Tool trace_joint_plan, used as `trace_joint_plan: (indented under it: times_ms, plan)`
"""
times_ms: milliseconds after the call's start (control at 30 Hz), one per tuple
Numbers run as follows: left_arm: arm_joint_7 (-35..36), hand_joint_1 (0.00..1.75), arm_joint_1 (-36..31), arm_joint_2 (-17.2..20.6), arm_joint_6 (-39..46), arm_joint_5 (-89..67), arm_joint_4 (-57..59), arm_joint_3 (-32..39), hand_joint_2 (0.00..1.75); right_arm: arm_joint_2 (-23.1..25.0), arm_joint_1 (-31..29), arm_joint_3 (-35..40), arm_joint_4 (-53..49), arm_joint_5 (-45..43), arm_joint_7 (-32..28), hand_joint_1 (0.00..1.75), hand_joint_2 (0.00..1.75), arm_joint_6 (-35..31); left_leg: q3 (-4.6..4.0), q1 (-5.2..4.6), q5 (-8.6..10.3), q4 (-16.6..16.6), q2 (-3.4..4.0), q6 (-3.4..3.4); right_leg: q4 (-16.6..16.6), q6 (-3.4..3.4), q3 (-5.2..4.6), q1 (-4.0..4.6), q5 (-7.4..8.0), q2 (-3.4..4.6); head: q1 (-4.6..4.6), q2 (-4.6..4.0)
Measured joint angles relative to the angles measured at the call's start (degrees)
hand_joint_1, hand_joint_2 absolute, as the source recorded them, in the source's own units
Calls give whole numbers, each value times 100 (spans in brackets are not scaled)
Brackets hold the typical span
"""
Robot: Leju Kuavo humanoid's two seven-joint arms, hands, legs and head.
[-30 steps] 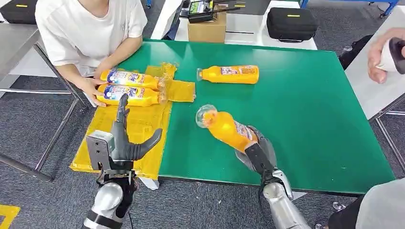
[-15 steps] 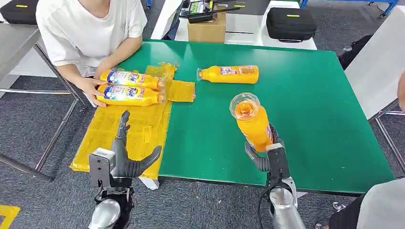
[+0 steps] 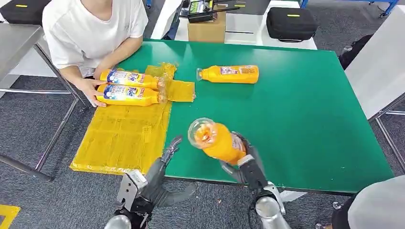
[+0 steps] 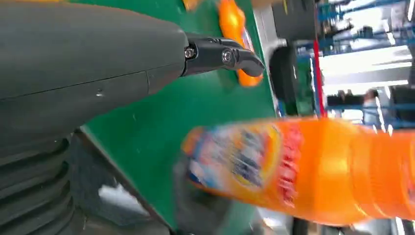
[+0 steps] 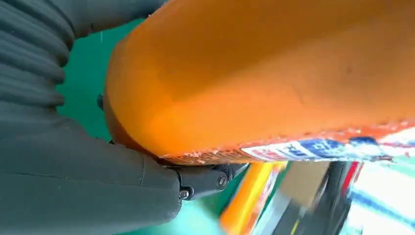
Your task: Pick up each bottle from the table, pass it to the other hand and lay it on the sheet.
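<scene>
- An orange bottle (image 3: 217, 141) is gripped by the right hand (image 3: 246, 162) in the lower middle of the head view, above the near edge of the green bench (image 3: 305, 109); it is tilted, with its clear cap turned toward the camera.
- In the right wrist view the fingers (image 5: 205, 178) are seen wrapped around the bottle's orange body, close under its label.
- The left hand (image 3: 160, 179) is seen at the lower left of the held bottle, with nothing in it; its fingers are spread and stretched toward the bottle without touching it.
- In the left wrist view the held bottle is seen across the lower right of the frame, blurred, apart from the thumb.
- A second orange bottle (image 3: 229, 74) is lying on its side on the bench in the upper middle of the head view.
- Two more bottles (image 3: 128, 87) are lying side by side on the yellow sheet (image 3: 124, 136) at the upper left.
- The hand of a person in a white shirt (image 3: 95, 28) is resting against those two bottles.
- A cardboard box (image 3: 206, 27) and a black case (image 3: 291, 23) are seen beyond the bench, along the top.
</scene>
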Motion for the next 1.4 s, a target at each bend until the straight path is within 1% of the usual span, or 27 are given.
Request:
trace_joint_plan:
  times_ms: [200,467,600,667,800,867,1000,1133,1367,1400]
  plan:
    - [46,0,-71,4,-424,542,44,-201,175,153,53,446,83,-155,116,175,175,28,0,3,1,0,0,-1,1,-1,1,3,0,0,2,2]
    - [118,0,-142,2,-440,677,114,-295,175,234,49,681,196,-98,284,175,175,-118,-1,1,1,0,-2,0,0,0,1,1,0,0,2,2]
    - [273,0,-188,-35,-61,708,138,-317,175,234,46,802,247,68,415,175,175,-221,-1,2,1,0,-1,0,0,-1,1,2,0,0,2,2]
    - [462,0,-231,-92,99,962,157,-317,175,238,44,900,273,109,499,175,175,-297,-1,2,1,0,-1,0,0,-1,2,2,0,0,2,2]
    - [671,0,-270,-118,195,1532,186,-376,175,275,-19,992,356,-53,623,175,175,-420,-1,2,2,0,-1,0,1,-1,2,2,1,0,2,2]
    - [697,0,-306,-118,275,1624,186,-428,175,303,-99,1070,428,24,675,175,175,-543,-1,2,2,0,-1,1,1,-1,2,2,1,0,2,2]
    - [697,0,-389,-153,732,1624,223,-470,175,360,-293,1283,612,396,807,175,175,-835,-1,2,3,0,-2,1,1,-1,2,2,1,-1,2,2]
    - [678,0,-403,-171,851,1727,234,-470,175,378,-402,1383,726,525,824,175,175,-975,-1,2,3,0,0,1,2,-1,1,2,2,0,2,2]
    - [647,0,-419,-177,839,2105,232,-476,175,391,-502,1551,901,608,855,175,175,-1010,-2,2,2,0,0,1,1,-1,0,2,1,0,0,2]
    - [660,51,-426,-175,839,2172,232,-476,175,395,-521,1571,935,629,859,175,175,-1060,-2,2,2,0,-1,1,1,-1,0,2,1,0,2,2]
